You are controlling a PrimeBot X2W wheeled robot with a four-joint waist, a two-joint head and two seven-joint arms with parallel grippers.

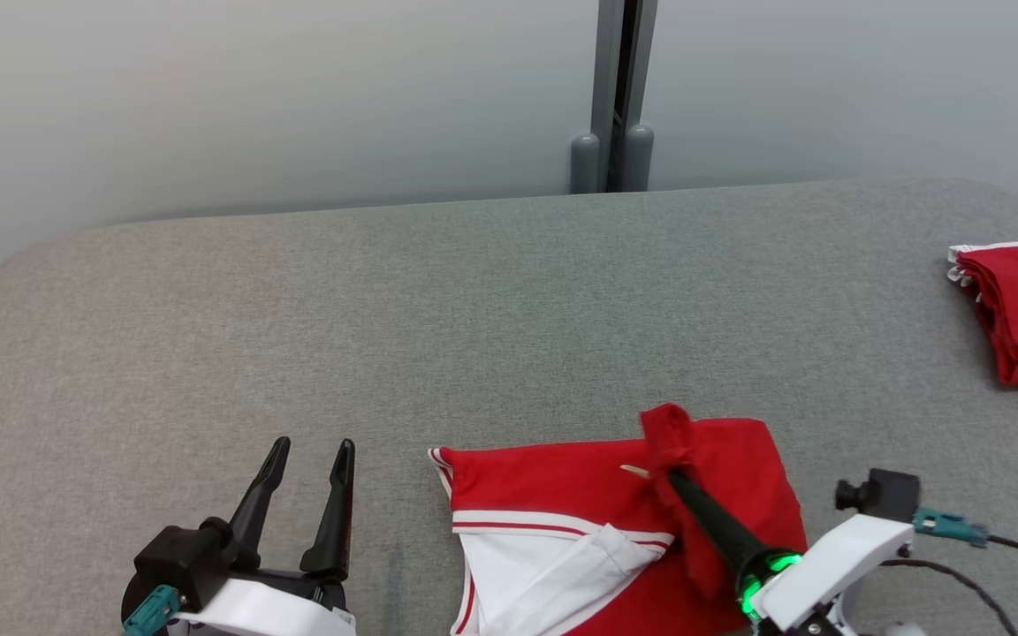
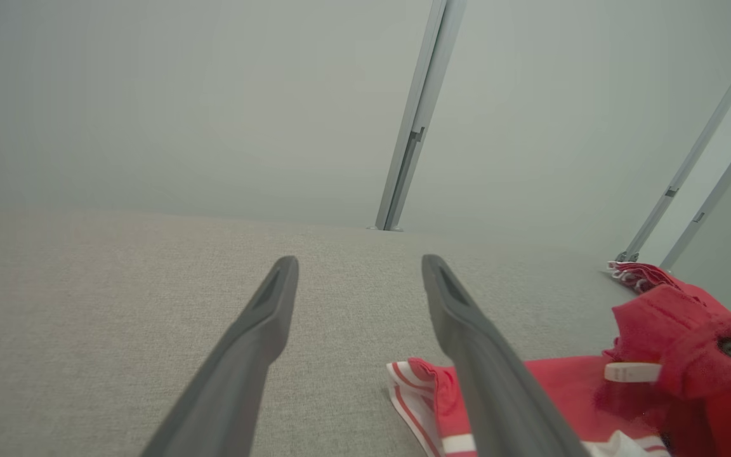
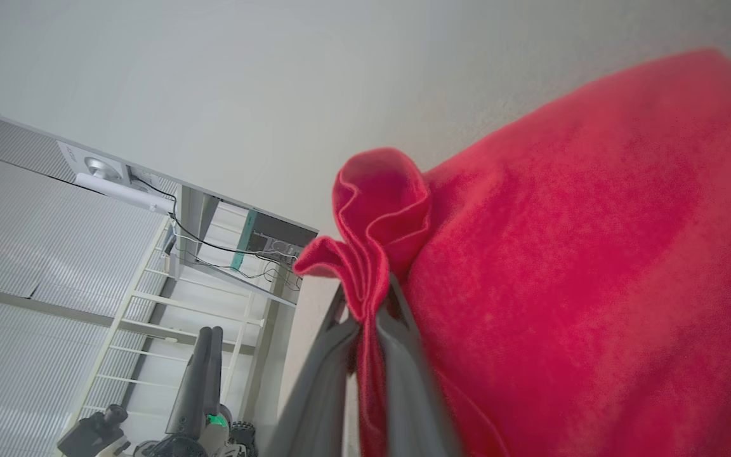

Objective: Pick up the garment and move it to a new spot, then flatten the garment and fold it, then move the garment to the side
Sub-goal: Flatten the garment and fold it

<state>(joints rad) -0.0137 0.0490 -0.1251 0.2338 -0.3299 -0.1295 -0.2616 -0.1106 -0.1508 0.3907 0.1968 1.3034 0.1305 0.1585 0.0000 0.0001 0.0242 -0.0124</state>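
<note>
Risk noted: right tool (image 3: 370, 317) pinched a thin garment (image 1: 562, 490) fold (left tool (image 1: 313, 449) spread, idle); we judged slippage likely when lifted.

- This appears to be a robot test room or lab rather than a home.
- A wide work table (image 1: 297, 309) has rounded corners and is padded in plain grey fabric.
- Behind it stand pale frosted partition panels (image 1: 253, 88), joined by a grey metal post (image 1: 615, 88).
- The right wrist view shows a white metal rack (image 3: 150, 317), loose black cables (image 3: 213, 244) running to a dark box (image 3: 273, 236), and ribbed grey wall panels (image 3: 23, 209).
</note>
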